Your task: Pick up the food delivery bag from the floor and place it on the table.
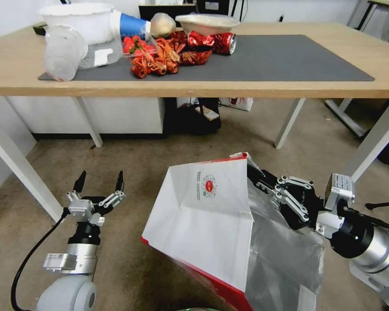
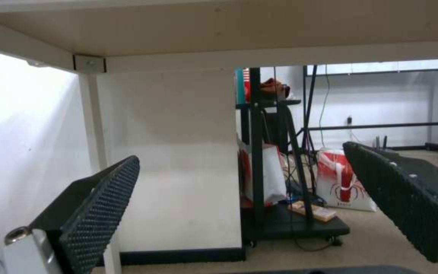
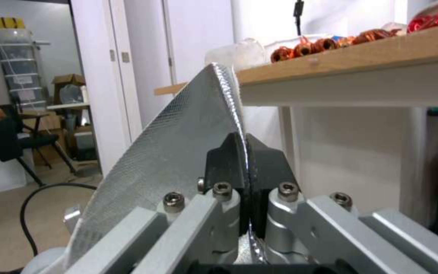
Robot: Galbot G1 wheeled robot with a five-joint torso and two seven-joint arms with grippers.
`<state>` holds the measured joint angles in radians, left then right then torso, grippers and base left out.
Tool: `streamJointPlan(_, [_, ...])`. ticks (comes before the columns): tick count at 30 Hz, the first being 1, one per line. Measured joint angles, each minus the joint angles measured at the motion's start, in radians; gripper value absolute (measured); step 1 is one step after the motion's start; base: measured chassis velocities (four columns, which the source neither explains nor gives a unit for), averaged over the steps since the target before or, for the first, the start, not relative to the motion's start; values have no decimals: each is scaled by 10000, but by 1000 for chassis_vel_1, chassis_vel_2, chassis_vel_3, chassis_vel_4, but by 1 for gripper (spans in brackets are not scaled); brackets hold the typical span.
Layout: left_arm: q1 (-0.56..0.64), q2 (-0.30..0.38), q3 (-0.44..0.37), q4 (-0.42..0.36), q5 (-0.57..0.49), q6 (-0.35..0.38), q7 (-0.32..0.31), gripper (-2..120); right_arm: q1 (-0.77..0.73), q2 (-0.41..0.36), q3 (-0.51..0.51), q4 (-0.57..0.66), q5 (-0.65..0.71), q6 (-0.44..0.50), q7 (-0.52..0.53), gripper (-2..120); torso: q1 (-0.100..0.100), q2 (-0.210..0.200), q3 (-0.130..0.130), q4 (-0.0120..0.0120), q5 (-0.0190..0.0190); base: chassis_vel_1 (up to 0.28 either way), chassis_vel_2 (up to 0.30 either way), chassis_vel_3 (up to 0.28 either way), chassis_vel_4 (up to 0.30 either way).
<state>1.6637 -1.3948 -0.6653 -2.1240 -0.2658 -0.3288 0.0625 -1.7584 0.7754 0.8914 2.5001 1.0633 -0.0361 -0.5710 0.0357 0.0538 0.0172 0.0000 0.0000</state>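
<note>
Hanging tilted in front of the bench (image 1: pixel 255 88), the food delivery bag (image 1: pixel 203 220) is off the floor (image 1: pixel 129 164), its long axis slanting from a raised top edge nearest the bench down toward the robot. The broad white face looks up and toward the robot's left; a red edge runs along its low side, and crinkled silver foil lining spills from the side facing the right arm. A small round red logo sits high on the white face with tiny green print around it, too small to read.

The right gripper (image 1: pixel 257 177) meets the bag at that upper foil edge; in the right wrist view its jaws are pressed together on the thin silver sheet (image 3: pixel 178 152), which stands up between them.

To the bag's left, low over the floor and apart from the bag, the left gripper (image 1: pixel 99 181) points toward the bench with its jaws spread wide and nothing between them (image 2: pixel 239 198).

Beyond the bag, the bench carries a dark grey mat (image 1: pixel 281 60). On the mat's left part lie a clear plastic cup (image 1: pixel 65 52) on its side, a white bowl (image 1: pixel 80 19), red crayfish (image 1: pixel 157 58) and a crushed red can (image 1: pixel 214 42) whose lettering cannot be read.
</note>
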Motion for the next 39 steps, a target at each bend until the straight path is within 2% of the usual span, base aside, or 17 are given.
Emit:
streamJointPlan(12, [129,-25,-3,-123,112,24,93,100,-17,36,58,0,151,42,-368,0,10,408,397,0,0,0,0,0,0])
streamJointPlan(14, [180,-30,-21,-234,146,132,137,100,-4,33,110,-1,216,43,-521,0,29,549,525,0,0,0,0,0,0])
streamJointPlan(21, [269,-19,-68,-462,203,415,178,100,4,59,133,-1,301,43,-757,0,55,731,681,0,0,0,0,0,0])
streamJointPlan(27, [386,-22,-118,-664,395,829,174,100,19,179,193,-1,467,80,-1287,0,118,1069,953,0,0,0,0,0,0])
streamJointPlan(39, [411,-72,-129,-710,437,884,164,100,63,303,219,-1,558,115,-1543,0,230,1614,1388,0,0,0,0,0,0])
